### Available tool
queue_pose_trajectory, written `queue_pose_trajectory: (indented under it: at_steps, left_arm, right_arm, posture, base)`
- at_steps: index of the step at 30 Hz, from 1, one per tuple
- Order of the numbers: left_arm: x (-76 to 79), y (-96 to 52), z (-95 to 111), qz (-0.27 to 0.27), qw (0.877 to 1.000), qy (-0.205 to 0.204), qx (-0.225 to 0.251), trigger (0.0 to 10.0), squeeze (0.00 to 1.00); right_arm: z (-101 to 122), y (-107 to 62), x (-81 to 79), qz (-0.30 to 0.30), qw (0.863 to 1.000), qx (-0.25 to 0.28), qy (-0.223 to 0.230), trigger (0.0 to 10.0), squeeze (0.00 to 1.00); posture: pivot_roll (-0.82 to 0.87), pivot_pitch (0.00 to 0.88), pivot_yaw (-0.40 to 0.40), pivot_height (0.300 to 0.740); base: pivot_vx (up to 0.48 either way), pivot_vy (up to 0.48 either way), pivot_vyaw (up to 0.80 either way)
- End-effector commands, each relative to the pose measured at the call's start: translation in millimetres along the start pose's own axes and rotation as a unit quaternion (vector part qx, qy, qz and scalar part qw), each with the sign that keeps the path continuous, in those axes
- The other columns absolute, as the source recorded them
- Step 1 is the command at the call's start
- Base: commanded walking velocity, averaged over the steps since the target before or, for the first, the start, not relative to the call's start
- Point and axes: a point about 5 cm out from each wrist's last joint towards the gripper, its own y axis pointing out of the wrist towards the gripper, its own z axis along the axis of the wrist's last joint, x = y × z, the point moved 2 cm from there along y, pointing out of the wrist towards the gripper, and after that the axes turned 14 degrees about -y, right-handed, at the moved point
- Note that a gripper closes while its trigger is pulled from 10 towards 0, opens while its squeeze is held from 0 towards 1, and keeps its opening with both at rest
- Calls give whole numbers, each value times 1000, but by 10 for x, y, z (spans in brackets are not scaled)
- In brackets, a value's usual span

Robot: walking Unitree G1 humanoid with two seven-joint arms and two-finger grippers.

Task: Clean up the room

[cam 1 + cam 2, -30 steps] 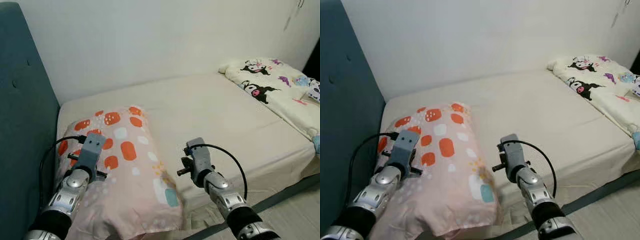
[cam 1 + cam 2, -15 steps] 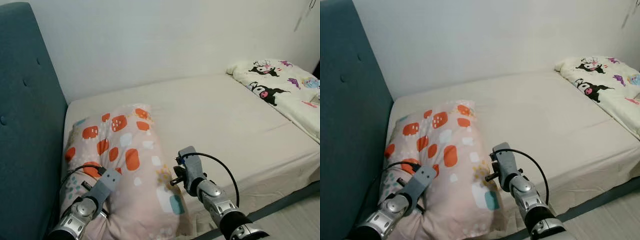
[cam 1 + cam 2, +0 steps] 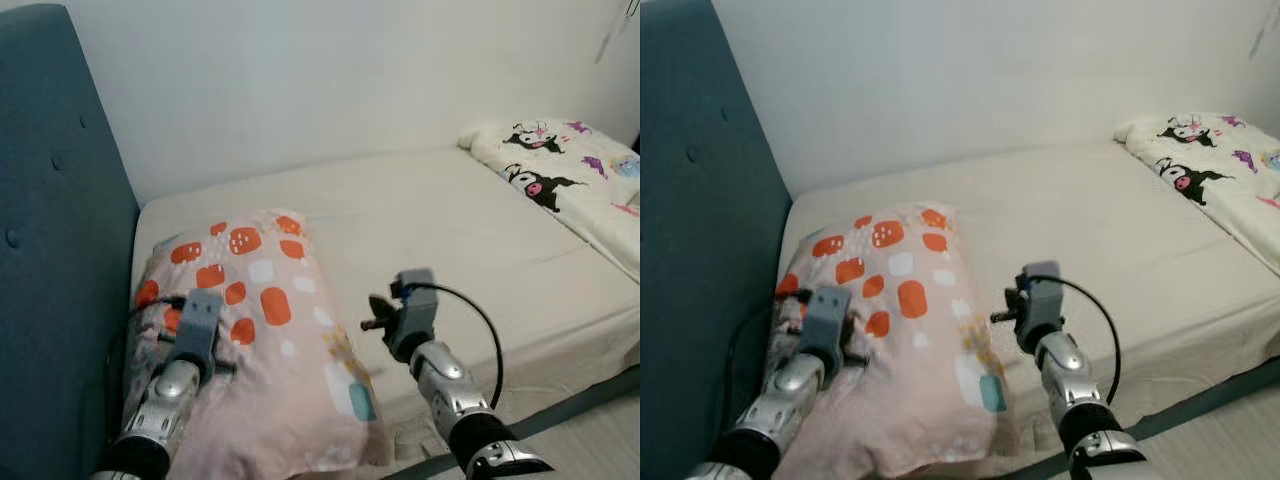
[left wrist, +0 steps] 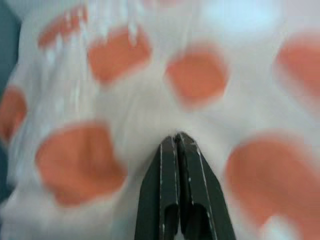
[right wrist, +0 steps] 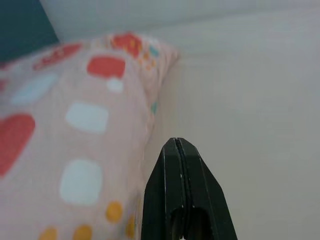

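A pink pillow [image 3: 262, 330] with orange and white patches lies at the head of the bed, next to the headboard. My left arm [image 3: 165, 390] reaches over the pillow's left side. The left gripper [image 4: 176, 137] is shut, its tips pressed against the pillow fabric [image 4: 195, 75]. My right arm [image 3: 440, 370] is raised just right of the pillow, over the mattress. The right gripper [image 5: 175, 142] is shut with nothing in it and points along the pillow's right edge [image 5: 150, 100].
A teal padded headboard [image 3: 60, 250] stands at the left. The beige mattress [image 3: 450, 230] runs to the right along a white wall. A cream quilt with cartoon prints [image 3: 560, 170] lies at the far right end. Pale floor [image 3: 600, 440] shows at the lower right.
The left arm has come up from the pillow's near end to its left side. The right gripper has lifted and shifted a little right, away from the pillow. The camera moved slightly.
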Motion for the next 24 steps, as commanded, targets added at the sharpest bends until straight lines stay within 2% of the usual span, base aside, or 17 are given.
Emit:
queue_pose_trajectory:
  at_steps: [1,3,4,5,6,7,9,10,12,13,15,17,18,21,22,24]
  left_arm:
    - [-32,-116,-54,-4,999,-33,-1,10000,0]
    - [-32,-116,-54,-4,999,-33,-1,10000,0]
    - [-70,-205,-51,-2,999,-39,4,10000,0]
    - [-70,-205,-51,-2,999,-39,4,10000,0]
    - [-172,-431,-123,12,1000,-22,2,10000,0]
    - [-172,-431,-123,12,1000,-22,2,10000,0]
    - [-258,-554,-244,38,999,-20,-16,10000,0]
    - [-258,-554,-244,38,999,-20,-16,10000,0]
    - [-324,-653,-345,69,997,-24,-30,10000,0]
    - [-324,-653,-345,69,997,-24,-30,10000,0]
    - [-344,-706,-348,102,993,-54,-12,10000,0]
    - [-345,-723,-330,111,992,-67,-4,10000,0]
    - [-294,-718,-311,90,993,-79,2,10000,0]
    - [-109,-746,-361,55,997,-49,-7,10000,0]
    - [-109,-746,-361,55,997,-49,-7,10000,0]
    - [-12,-789,-425,43,998,-51,-15,10000,0]
  right_arm:
    - [-35,-61,-2,-5,1000,7,8,10000,0]
    - [-35,-61,-2,-5,1000,7,8,10000,0]
    - [-60,-114,-4,-9,1000,9,4,10000,0]
    - [-60,-114,-4,-9,1000,9,4,10000,0]
    - [-199,-267,-24,-26,1000,-9,5,10000,0]
    - [-199,-267,-24,-26,1000,-9,5,10000,0]
    - [-296,-394,-84,-28,1000,-12,1,10000,0]
    - [-296,-394,-84,-28,1000,-12,1,10000,0]
    - [-389,-530,-166,-24,1000,-12,-7,10000,0]
    - [-389,-530,-166,-24,1000,-12,-7,10000,0]
    - [-534,-663,-221,-29,999,-28,-6,10000,0]
    - [-574,-705,-232,-34,999,-35,-1,10000,0]
    - [-608,-736,-252,-32,999,-40,-2,10000,0]
    - [-674,-810,-309,-29,998,-55,-2,10000,0]
    - [-674,-810,-309,-29,998,-55,-2,10000,0]
    - [-683,-843,-325,-28,998,-61,-3,10000,0]
  posture:
    - [20,221,-9,561]
    - [20,221,-9,561]
    - [19,205,-7,561]
    - [19,205,-7,561]
    - [26,174,-10,561]
    - [26,174,-10,561]
    - [25,158,-10,561]
    - [25,158,-10,561]
    - [22,145,-12,561]
    - [22,145,-12,561]
    - [25,126,-14,561]
    - [25,125,-15,561]
    - [25,117,-16,561]
    - [23,108,-16,561]
    - [23,108,-16,561]
    - [20,103,-17,561]
  base:
    - [0,0,0]
    - [0,0,0]
    - [0,0,0]
    - [0,0,0]
    - [0,0,0]
    - [0,0,0]
    - [0,0,0]
    - [0,0,0]
    - [0,0,0]
    - [0,0,0]
    - [0,0,0]
    - [0,0,0]
    - [0,0,0]
    - [0,0,0]
    - [0,0,0]
    - [0,0,0]
